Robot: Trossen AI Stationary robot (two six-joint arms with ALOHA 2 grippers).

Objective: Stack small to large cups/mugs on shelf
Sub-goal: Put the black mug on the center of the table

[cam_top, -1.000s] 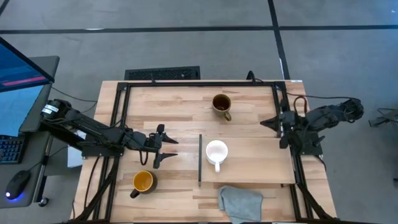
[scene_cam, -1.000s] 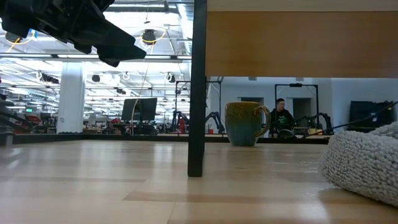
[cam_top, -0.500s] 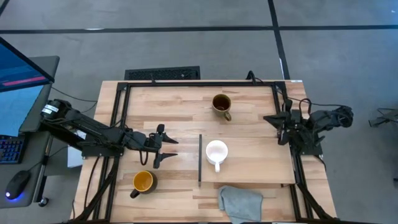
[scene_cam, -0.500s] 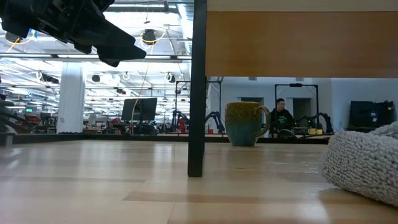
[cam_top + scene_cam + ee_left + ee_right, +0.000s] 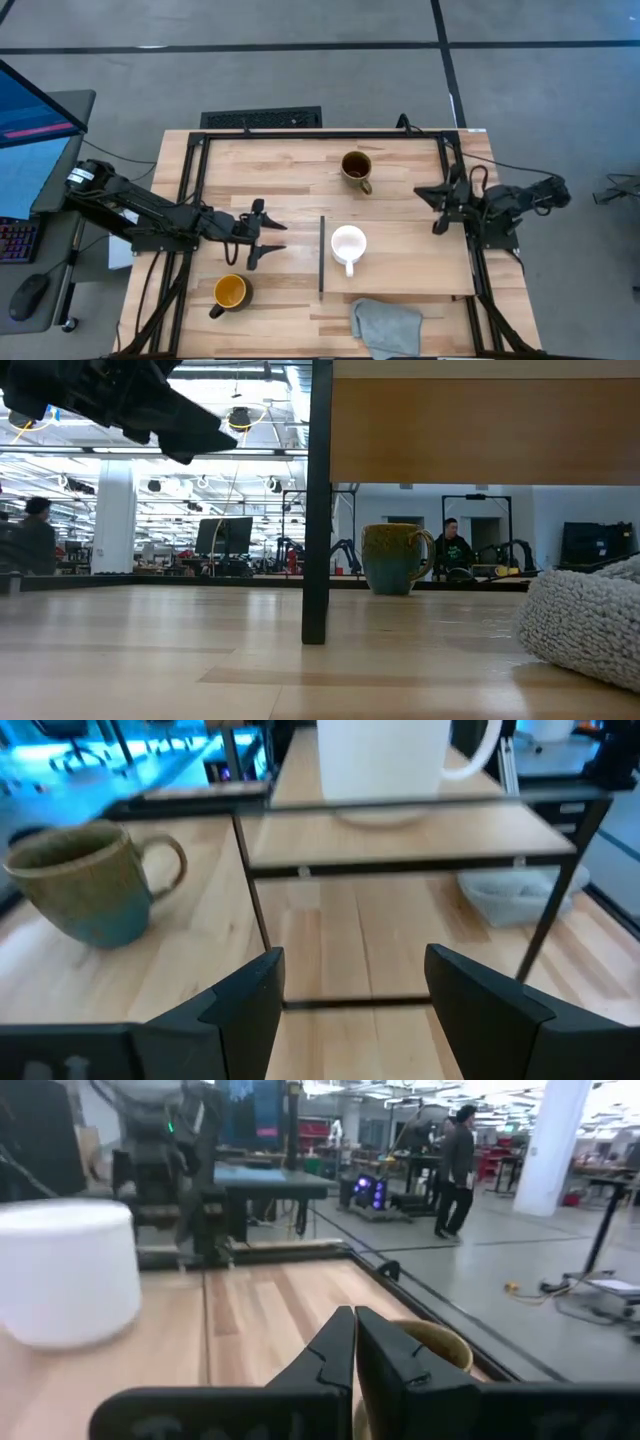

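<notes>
Jaws: left gripper point(image 5: 268, 243) wide, right gripper point(image 5: 433, 209) nearly closed, both empty. White mug point(image 5: 348, 243) on shelf point(image 5: 420, 262): likely rigid, glazed, slippery, breakable; grip rim wall or handle.

No readable text, label, brand, number or sign shows in any of the views

Tabletop point(image 5: 280, 165): pale wood planks, smooth finish with a sheen. Shelf point(image 5: 410, 275): same light wood. White mug point(image 5: 348, 244): smooth, matt-looking. Olive mug point(image 5: 397, 558): glossy mottled glaze. Cloth point(image 5: 585, 622): grey, nubby, rough texture.
</notes>
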